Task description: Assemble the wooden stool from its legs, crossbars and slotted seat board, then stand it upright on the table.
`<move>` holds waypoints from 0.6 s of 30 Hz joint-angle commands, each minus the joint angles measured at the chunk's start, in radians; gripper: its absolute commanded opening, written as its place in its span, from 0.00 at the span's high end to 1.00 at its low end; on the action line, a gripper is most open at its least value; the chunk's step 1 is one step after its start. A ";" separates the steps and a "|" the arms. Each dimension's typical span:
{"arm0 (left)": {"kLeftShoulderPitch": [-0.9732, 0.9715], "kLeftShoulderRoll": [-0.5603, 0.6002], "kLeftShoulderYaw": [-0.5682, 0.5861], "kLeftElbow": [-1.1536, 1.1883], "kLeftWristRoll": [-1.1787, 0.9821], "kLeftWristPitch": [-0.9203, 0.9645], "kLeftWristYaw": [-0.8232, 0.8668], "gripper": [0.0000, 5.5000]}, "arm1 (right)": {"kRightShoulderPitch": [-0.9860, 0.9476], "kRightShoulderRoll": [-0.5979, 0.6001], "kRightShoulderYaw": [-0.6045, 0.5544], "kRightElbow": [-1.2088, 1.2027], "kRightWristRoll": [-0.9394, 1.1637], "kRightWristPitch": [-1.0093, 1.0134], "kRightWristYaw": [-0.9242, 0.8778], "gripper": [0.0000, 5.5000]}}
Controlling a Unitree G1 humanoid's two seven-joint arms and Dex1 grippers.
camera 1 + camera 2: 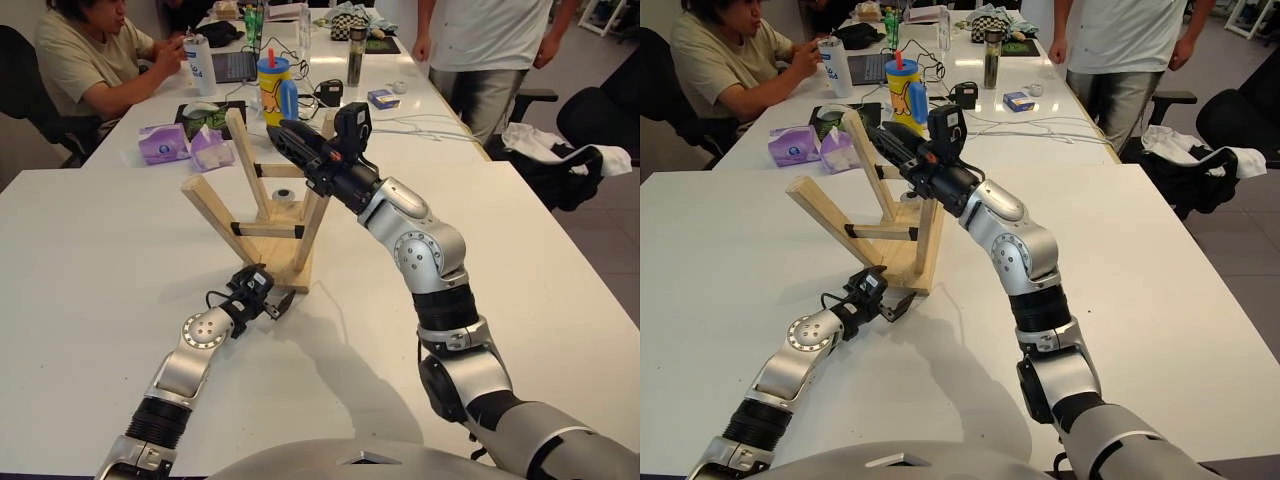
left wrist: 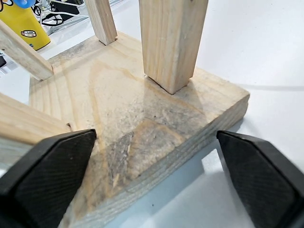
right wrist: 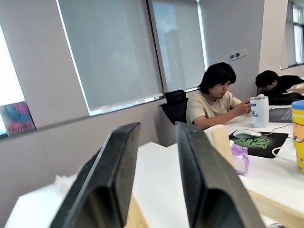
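Observation:
The wooden stool (image 1: 268, 215) stands upside down at the table's middle, its seat board (image 2: 142, 118) down and its legs (image 1: 245, 160) splaying upward, joined by crossbars (image 1: 270, 230). My left gripper (image 1: 272, 300) is open at the board's near corner, its fingers (image 2: 47, 175) on either side of that corner without touching it. One leg (image 2: 171, 42) rises just beyond them. My right gripper (image 1: 277, 132) is part open up among the upper legs, over a crossbar, and its fingers (image 3: 118, 166) have nothing between them.
A tape roll (image 1: 285, 195) lies on the table behind the stool. Purple tissue packs (image 1: 165, 143), a yellow cup (image 1: 272, 85), a bottle (image 1: 356, 52) and cables sit on the far table, where people are. White tabletop (image 1: 540, 260) lies free to the right and the left.

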 commanded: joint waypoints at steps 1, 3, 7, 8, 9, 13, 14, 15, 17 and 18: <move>0.092 -0.007 0.020 -0.006 -0.036 -0.031 -0.018 0.14 | -0.073 -0.068 -0.140 0.139 0.047 -0.016 0.045 0.75; 0.094 -0.006 0.040 -0.057 -0.056 -0.080 -0.024 0.14 | -0.093 -0.104 -0.152 0.227 0.013 -0.048 0.092 0.75; 0.113 0.030 0.073 -0.142 -0.082 -0.162 -0.065 0.14 | -0.081 -0.163 0.018 0.416 -0.208 -0.187 0.252 0.75; 0.120 0.036 0.082 -0.158 -0.087 -0.175 -0.073 0.14 | -0.083 -0.161 0.041 0.453 -0.239 -0.223 0.291 0.75; 0.126 0.047 0.087 -0.172 -0.091 -0.188 -0.087 0.14 | -0.085 -0.154 0.054 0.484 -0.255 -0.250 0.334 0.75; 0.198 0.092 0.120 -0.239 -0.108 -0.225 -0.121 0.14 | -0.123 -0.125 0.073 0.597 -0.293 -0.346 0.466 0.75; 0.235 0.106 0.137 -0.240 -0.103 -0.237 -0.120 0.14 | -0.129 -0.120 0.071 0.607 -0.290 -0.357 0.497 0.75; 0.268 0.118 0.150 -0.236 -0.091 -0.249 -0.114 0.14 | -0.136 -0.117 0.071 0.617 -0.293 -0.370 0.524 0.75; 0.324 0.144 0.181 -0.167 -0.041 -0.315 -0.086 0.14 | -0.122 -0.117 0.084 0.590 -0.295 -0.381 0.591 0.75; 0.340 0.146 0.213 -0.111 -0.026 -0.344 -0.053 0.14 | -0.115 -0.112 0.093 0.575 -0.295 -0.378 0.622 0.75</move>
